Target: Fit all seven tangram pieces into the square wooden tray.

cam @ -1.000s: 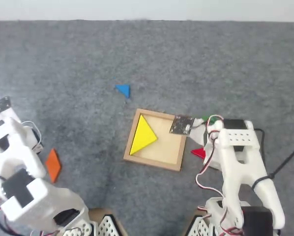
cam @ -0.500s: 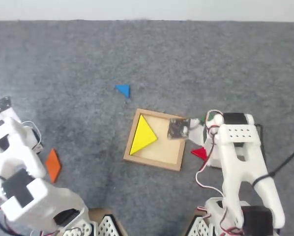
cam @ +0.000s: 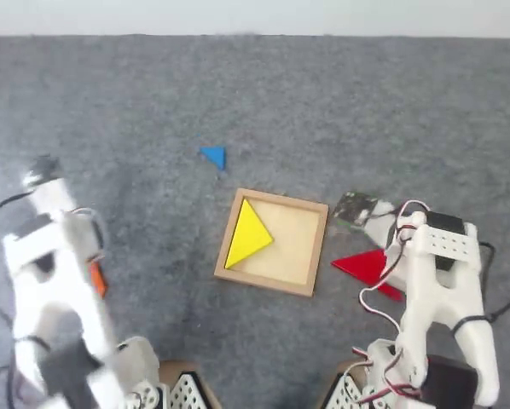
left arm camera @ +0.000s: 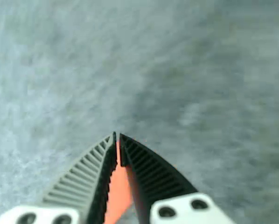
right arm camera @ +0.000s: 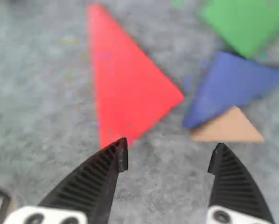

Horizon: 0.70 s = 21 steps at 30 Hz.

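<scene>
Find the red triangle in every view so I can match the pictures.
High view: the red triangle lies on the grey mat between the wooden tray and the right arm.
Right wrist view: it lies just beyond the open right gripper, one corner near a finger.
Left wrist view: grey mat, with an orange piece between the left gripper fingers.
Shared landmark: the grey mat.

Yellow triangle (cam: 248,234), pale tray (cam: 263,284), red triangle (cam: 366,266), blue triangle (cam: 213,156), orange piece (left arm camera: 116,191), grey mat (cam: 391,102)
</scene>
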Tool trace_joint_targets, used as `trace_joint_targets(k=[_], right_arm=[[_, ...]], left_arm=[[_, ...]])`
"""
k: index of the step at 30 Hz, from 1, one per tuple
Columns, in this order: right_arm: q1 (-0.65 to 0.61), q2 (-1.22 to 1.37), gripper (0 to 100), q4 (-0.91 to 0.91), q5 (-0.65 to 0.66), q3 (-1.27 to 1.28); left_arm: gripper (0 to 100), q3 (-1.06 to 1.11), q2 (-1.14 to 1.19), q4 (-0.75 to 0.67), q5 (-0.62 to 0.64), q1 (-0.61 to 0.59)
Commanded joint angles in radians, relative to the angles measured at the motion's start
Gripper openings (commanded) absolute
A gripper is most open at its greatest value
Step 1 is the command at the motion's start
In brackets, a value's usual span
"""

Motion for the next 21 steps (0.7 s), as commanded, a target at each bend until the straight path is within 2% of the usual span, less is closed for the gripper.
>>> trace_joint_targets(k=[1,5,8,10,14,17,21], right_arm=[[0.104,-0.001,28.5,-0.088,-0.083,-0.011],[0.217,0.012,28.4,-0.114,-0.137,-0.011],[0.222,0.008,28.4,-0.085,-0.207,-0.006],[0.219,0.008,28.4,-0.054,-0.256,-0.011],[0.162,0.010,28.4,-0.010,-0.270,-0.006],[0.073,0.007,28.4,0.010,-0.328,-0.005],[-0.065,0.008,28.4,0.008,-0.466,-0.011]], left_arm=[[1,0.031,-0.229,-0.041,-0.002,0.213],[1,-0.019,-0.184,-0.089,0.040,0.417],[1,-0.130,-0.031,-0.086,0.037,0.552],[1,-0.229,0.123,-0.035,0.035,0.618],[1,-0.392,0.387,0.130,-0.009,0.727],[3,-0.446,0.436,0.135,0.032,0.695],[12,-0.496,0.436,0.167,0.095,0.575]])
